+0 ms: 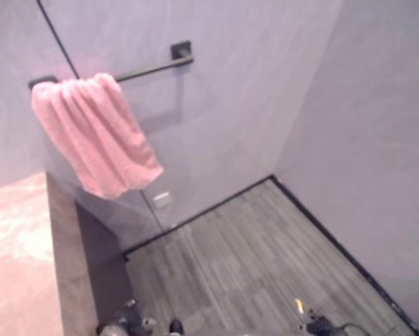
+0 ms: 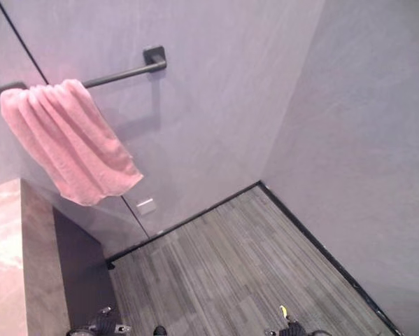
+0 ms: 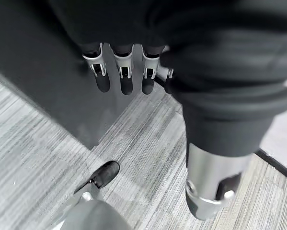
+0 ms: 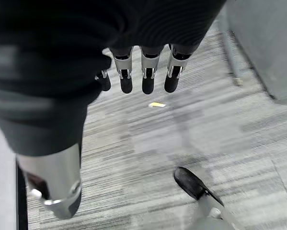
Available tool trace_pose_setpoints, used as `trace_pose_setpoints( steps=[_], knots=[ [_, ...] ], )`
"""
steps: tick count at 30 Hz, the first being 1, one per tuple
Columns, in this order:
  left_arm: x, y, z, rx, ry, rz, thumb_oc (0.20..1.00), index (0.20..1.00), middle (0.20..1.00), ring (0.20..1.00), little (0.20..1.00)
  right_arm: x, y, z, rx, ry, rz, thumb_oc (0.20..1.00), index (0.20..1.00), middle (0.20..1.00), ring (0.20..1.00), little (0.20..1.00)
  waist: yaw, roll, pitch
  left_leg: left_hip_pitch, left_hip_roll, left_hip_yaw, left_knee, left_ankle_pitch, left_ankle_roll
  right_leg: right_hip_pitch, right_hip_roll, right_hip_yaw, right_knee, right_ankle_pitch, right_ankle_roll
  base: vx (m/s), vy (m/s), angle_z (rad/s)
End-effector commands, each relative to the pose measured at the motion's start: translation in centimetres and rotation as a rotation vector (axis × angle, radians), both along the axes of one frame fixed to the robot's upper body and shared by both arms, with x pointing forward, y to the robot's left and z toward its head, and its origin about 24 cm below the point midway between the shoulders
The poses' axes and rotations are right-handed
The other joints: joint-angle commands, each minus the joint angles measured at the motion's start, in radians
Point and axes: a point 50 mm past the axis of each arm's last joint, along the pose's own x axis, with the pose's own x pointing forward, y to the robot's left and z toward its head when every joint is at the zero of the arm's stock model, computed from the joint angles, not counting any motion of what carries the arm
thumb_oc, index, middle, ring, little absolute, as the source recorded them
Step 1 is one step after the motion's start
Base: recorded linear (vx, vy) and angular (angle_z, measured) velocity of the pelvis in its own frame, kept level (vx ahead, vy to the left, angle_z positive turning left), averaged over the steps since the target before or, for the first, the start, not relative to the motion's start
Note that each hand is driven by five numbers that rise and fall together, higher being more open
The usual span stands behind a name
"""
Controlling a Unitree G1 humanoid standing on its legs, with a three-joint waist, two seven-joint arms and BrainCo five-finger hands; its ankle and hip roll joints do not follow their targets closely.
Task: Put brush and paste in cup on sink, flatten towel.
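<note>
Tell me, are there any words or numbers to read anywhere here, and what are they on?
No words or numbers can be read.
The pink towel on the black bar is plain.
A small pale plate low on the wall is too small to tell.

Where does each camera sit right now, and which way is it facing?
Left eye view: on the head, facing the wall with the pink towel bunched on the towel bar, counter at left.
Right eye view: same head, same scene, slightly offset.
Left wrist view: on the left wrist, looking down past the left hand at striped floor.
Right wrist view: on the right wrist, down past the right hand.
Both wrist views share the floor; both hands hang open, empty.
</note>
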Motion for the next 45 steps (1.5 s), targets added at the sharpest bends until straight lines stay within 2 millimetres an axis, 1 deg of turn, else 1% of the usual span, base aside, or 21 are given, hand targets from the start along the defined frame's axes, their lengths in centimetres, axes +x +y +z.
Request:
trace_pose_setpoints(
  steps=[1,2,4,5,7,12,14,16,17,18,22,23,27,29,30,31,32,35,40,41,45],
  knots=[
    [-0.7,2.8,0.6,0.077,0.022,0.057,1.000,1.000,1.000,1.000,1.000,2.1,0.6,0.3,-0.031,-0.032,0.124,1.000,1.000,1.000,1.000,1.000,0.060,-0.077,0.036,0.011,-0.036,-0.051,0.050,0.004,0.009,-0.065,0.008,0.001,0.073,-0.015,-0.025,0.02,-0.041,0.17],
    [-0.5,2.7,0.6,0.074,0.018,0.054,1.000,1.000,1.000,1.000,1.000,2.3,0.8,0.4,-0.032,-0.032,0.144,1.000,1.000,1.000,1.000,1.000,0.063,-0.080,0.044,-0.019,-0.052,-0.064,0.090,-0.008,0.011,-0.059,0.003,-0.010,0.070,-0.011,-0.024,0.00,0.000,0.00],
    [0.3,2.2,0.6,0.064,0.009,0.019,1.000,1.000,1.000,1.000,1.000,3.0,1.1,0.5,-0.044,-0.035,0.192,1.000,1.000,1.000,1.000,1.000,0.051,-0.073,0.041,-0.072,-0.098,0.052,0.151,-0.055,0.030,-0.058,-0.006,-0.047,0.077,-0.011,-0.016,0.04,0.095,0.44],
    [0.3,2.2,0.6,0.064,0.009,0.020,1.000,1.000,1.000,1.000,1.000,3.0,1.1,0.5,-0.044,-0.034,0.192,1.000,1.000,1.000,1.000,1.000,0.051,-0.073,0.040,-0.073,-0.097,0.053,0.153,-0.056,0.031,-0.059,-0.007,-0.046,0.078,-0.011,-0.015,0.09,0.164,1.00],
    [0.0,1.3,0.3,0.035,0.014,-0.005,1.000,1.000,1.000,1.000,1.000,4.4,1.9,0.7,-0.044,-0.052,0.254,1.000,1.000,1.000,1.000,1.000,0.088,-0.055,0.021,-0.058,-0.169,-0.021,0.131,-0.109,0.057,-0.059,-0.010,-0.041,0.116,-0.040,-0.015,0.17,0.208,0.81],
    [-1.1,1.2,0.0,0.027,0.045,0.019,1.000,1.000,1.000,1.000,1.000,5.8,2.8,1.0,-0.022,-0.106,0.244,1.000,1.000,1.000,1.000,1.000,0.079,-0.042,0.022,0.010,-0.194,-0.070,0.071,-0.127,0.106,-0.066,-0.047,-0.036,0.274,-0.052,0.004,0.16,0.177,0.05],
    [-1.6,1.6,0.0,0.040,0.069,0.007,1.000,1.000,1.000,1.000,1.000,6.7,3.5,1.4,-0.005,-0.152,0.275,1.000,1.000,1.000,1.000,1.000,0.061,-0.040,0.028,0.043,-0.205,-0.090,0.041,-0.126,0.127,-0.097,-0.066,0.021,0.365,-0.040,0.025,0.15,0.163,0.22],
    [-1.5,1.8,0.1,0.048,0.072,-0.004,1.000,1.000,1.000,1.000,1.000,7.1,4.0,1.7,0.010,-0.186,0.294,1.000,1.000,1.000,1.000,1.000,0.033,-0.041,0.036,0.071,-0.220,-0.135,0.029,-0.127,0.146,-0.135,-0.047,0.149,0.434,0.008,0.043,0.13,0.075,0.57],
    [-1.5,1.8,0.1,0.048,0.072,-0.004,1.000,1.000,1.000,1.000,1.000,7.1,4.0,1.7,0.010,-0.186,0.294,1.000,1.000,1.000,1.000,1.000,0.033,-0.041,0.036,0.071,-0.220,-0.135,0.029,-0.127,0.146,-0.135,-0.047,0.150,0.434,0.008,0.043,0.11,0.029,0.71],
    [-1.4,1.7,0.1,0.044,0.065,-0.007,1.000,1.000,1.000,1.000,1.000,7.3,4.2,1.9,0.025,-0.208,0.299,1.000,1.000,1.000,1.000,1.000,0.015,-0.031,0.038,0.079,-0.213,-0.159,0.015,-0.104,0.155,-0.182,-0.024,0.244,0.444,0.024,0.024,0.10,0.004,0.61],
    [-1.1,1.9,0.2,0.057,0.062,-0.036,1.000,1.000,1.000,1.000,1.000,6.8,4.0,1.9,0.021,-0.207,0.302,1.000,1.000,1.000,1.000,1.000,0.003,-0.007,0.041,0.101,-0.176,-0.190,-0.017,-0.099,0.148,-0.217,-0.057,0.297,0.324,0.057,0.017,0.16,-0.062,0.34],
    [-0.8,2.1,0.4,0.065,0.052,-0.036,1.000,1.000,1.000,1.000,1.000,6.6,3.9,1.9,0.013,-0.201,0.311,1.000,1.000,1.000,1.000,1.000,0.006,-0.008,0.041,0.111,-0.162,-0.194,-0.026,-0.099,0.140,-0.223,-0.078,0.312,0.232,0.114,0.036,0.10,-0.081,0.08],
    [-0.1,2.8,0.8,0.084,0.022,-0.012,1.000,1.000,1.000,1.000,1.000,6.4,3.5,1.7,-0.004,-0.177,0.317,1.000,1.000,1.000,1.000,1.000,0.013,-0.037,0.039,0.145,-0.130,-0.192,-0.044,-0.104,0.114,-0.223,-0.094,0.301,0.092,0.185,0.077,0.23,-0.274,0.13],
    [0.0,3.1,0.9,0.090,0.017,-0.006,1.000,1.000,1.000,1.000,1.000,6.4,3.6,1.7,-0.006,-0.177,0.317,1.000,1.000,1.000,1.000,1.000,0.013,-0.046,0.039,0.159,-0.119,-0.191,-0.052,-0.108,0.105,-0.225,-0.085,0.297,0.089,0.184,0.081,0.20,-0.317,0.03],
    [0.5,3.5,1.1,0.106,0.008,-0.018,1.000,1.000,1.000,1.000,1.000,6.2,3.4,1.7,0.001,-0.173,0.304,1.000,1.000,1.000,1.000,1.000,-0.009,-0.062,0.032,0.171,-0.088,-0.216,-0.052,-0.104,0.087,-0.223,-0.044,0.387,0.113,0.131,0.058,0.19,-0.303,0.00],
    [0.5,3.5,1.1,0.106,0.008,-0.018,1.000,1.000,1.000,1.000,1.000,6.2,3.4,1.7,0.001,-0.173,0.304,1.000,1.000,1.000,1.000,1.000,-0.008,-0.062,0.032,0.172,-0.087,-0.216,-0.053,-0.104,0.086,-0.223,-0.043,0.388,0.115,0.130,0.057,0.36,-0.621,0.22],
    [0.8,3.6,1.3,0.111,0.001,-0.008,1.000,1.000,1.000,1.000,1.000,5.5,3.0,1.3,-0.003,-0.141,0.289,1.000,1.000,1.000,1.000,1.000,-0.011,-0.073,0.021,0.176,-0.047,-0.236,-0.051,-0.071,0.060,-0.210,-0.003,0.387,0.123,0.097,0.034,0.18,-0.321,0.55],
    [1.6,3.4,1.4,0.116,-0.022,-0.022,1.000,1.000,1.000,1.000,1.000,4.9,2.2,1.2,-0.028,-0.119,0.269,1.000,1.000,1.000,1.000,1.000,-0.034,-0.071,0.010,0.145,-0.005,-0.257,-0.022,-0.035,0.038,-0.200,0.028,0.354,0.141,0.047,0.002,0.23,-0.452,0.41],
    [2.6,2.8,1.5,0.100,-0.050,-0.010,1.000,1.000,1.000,1.000,1.000,4.3,0.8,1.2,-0.070,-0.086,0.251,1.000,1.000,1.000,1.000,1.000,-0.056,-0.065,0.020,0.073,-0.029,-0.160,0.024,-0.042,0.047,-0.168,0.012,0.269,0.144,0.010,-0.015,0.10,-0.170,0.91],
    [2.6,2.5,1.4,0.098,-0.054,-0.026,1.000,1.000,1.000,1.000,1.000,3.9,0.4,1.1,-0.085,-0.066,0.239,1.000,1.000,1.000,1.000,1.000,-0.054,-0.061,0.021,0.038,-0.068,-0.166,-0.002,-0.041,0.053,-0.160,0.008,0.247,0.129,0.019,-0.011,0.04,-0.039,1.07],
    [2.7,2.3,1.4,0.094,-0.055,-0.036,1.000,1.000,1.000,1.000,1.000,4.1,0.0,1.2,-0.104,-0.062,0.228,1.000,1.000,1.000,1.000,1.000,-0.053,-0.056,0.018,-0.013,-0.091,-0.157,-0.041,-0.013,0.051,-0.166,0.003,0.237,0.119,0.028,-0.005,0.06,0.051,0.45]
  ],
)
